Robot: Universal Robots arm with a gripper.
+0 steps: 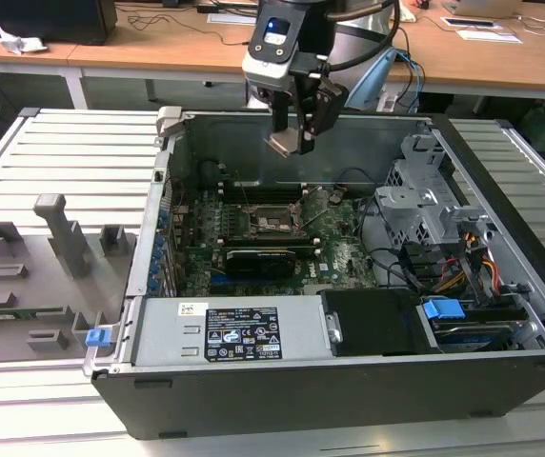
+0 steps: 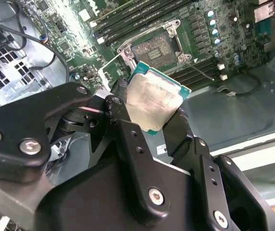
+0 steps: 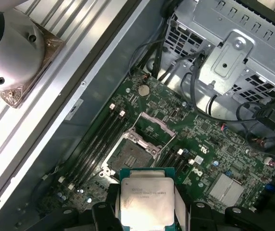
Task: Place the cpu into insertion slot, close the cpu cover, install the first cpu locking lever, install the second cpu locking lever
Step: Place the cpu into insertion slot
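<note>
We found the gripper [image 1: 294,140] clamped on the cpu [image 2: 154,101] by its edges, well above the empty insertion slot [image 3: 133,153] beneath it, cpu cover [image 3: 152,126] raised; placing was in hand, and we judged seating demanded squaring chip to socket.

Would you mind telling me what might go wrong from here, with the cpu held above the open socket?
1. The cpu is pinched by its edges between the jaws, well above the motherboard; it might slip, or land skewed in the insertion slot and damage it.
2. The cpu cover stands open beside the slot; a descent off line might catch on it.
</note>
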